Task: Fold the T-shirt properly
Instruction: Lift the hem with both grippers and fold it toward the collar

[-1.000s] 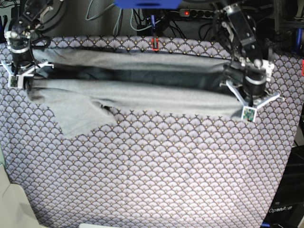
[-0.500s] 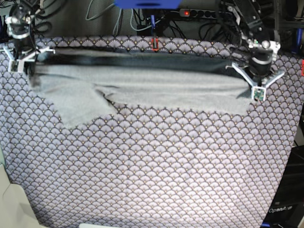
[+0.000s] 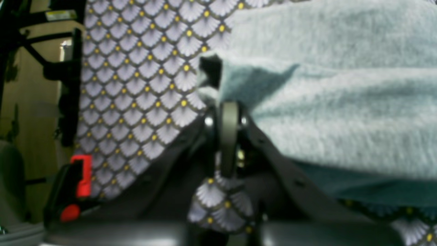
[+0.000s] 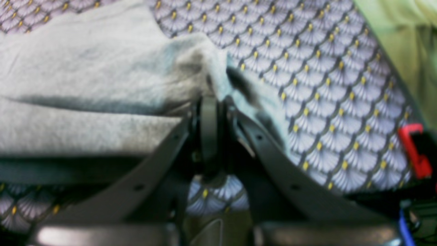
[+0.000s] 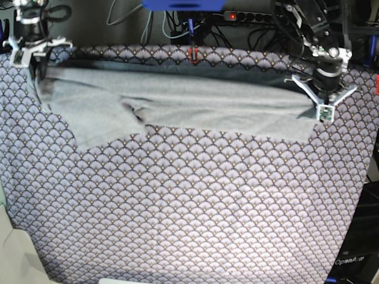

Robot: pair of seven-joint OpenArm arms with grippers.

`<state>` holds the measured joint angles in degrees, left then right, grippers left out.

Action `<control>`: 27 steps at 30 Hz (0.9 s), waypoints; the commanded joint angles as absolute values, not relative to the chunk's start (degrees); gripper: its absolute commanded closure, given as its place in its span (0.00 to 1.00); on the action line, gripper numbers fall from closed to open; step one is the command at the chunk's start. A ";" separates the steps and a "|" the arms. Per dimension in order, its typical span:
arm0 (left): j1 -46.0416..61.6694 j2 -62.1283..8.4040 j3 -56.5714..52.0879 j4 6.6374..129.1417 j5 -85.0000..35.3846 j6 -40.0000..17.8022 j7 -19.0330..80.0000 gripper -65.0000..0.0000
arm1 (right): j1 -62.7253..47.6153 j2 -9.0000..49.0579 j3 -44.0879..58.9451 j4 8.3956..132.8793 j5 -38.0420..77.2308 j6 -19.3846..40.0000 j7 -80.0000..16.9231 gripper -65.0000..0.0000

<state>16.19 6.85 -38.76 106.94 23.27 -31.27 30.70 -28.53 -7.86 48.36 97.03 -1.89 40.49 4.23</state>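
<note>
Item one, far left corner of the tablecloth (image 5: 177, 225): we record the right gripper (image 4: 209, 102), jaws pinched together on a bunched corner of the T-shirt (image 5: 177, 106) (the wrist view is blurred, but cloth clearly runs into the closed jaws).

Item two, along the far edge: we list the T-shirt, light grey, stretched in a long band from corner to corner, one sleeve flap hanging toward us left of centre, lower edge lying on the cloth.

Item three, far right corner: we note the left gripper (image 3: 229, 112), likewise clamped tight on the shirt's other end.
</note>
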 commanded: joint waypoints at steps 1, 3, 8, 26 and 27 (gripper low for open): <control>15.87 6.37 -38.99 107.82 23.16 -30.29 29.76 1.00 | -28.97 -7.69 48.84 97.54 -0.92 40.00 7.43 1.00; 15.87 6.20 -38.99 107.47 23.16 -30.29 29.76 1.00 | -29.23 -8.13 49.36 96.31 -0.92 40.00 9.19 1.00; 15.87 6.11 -38.99 105.36 23.16 -30.29 29.67 1.00 | -28.53 -7.69 50.07 91.74 -1.10 40.00 11.03 1.00; 15.52 6.11 -38.90 102.55 23.16 -33.89 29.58 1.00 | -25.36 -6.99 53.93 88.66 -4.26 40.00 10.51 0.99; 15.52 6.11 -38.99 102.73 23.16 -35.74 29.58 1.00 | -25.27 -7.16 53.93 88.66 -6.11 40.00 10.51 0.96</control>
<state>15.66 6.52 -38.89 101.47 23.40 -36.49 30.52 -24.86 -7.66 53.47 87.66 -7.35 40.64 8.86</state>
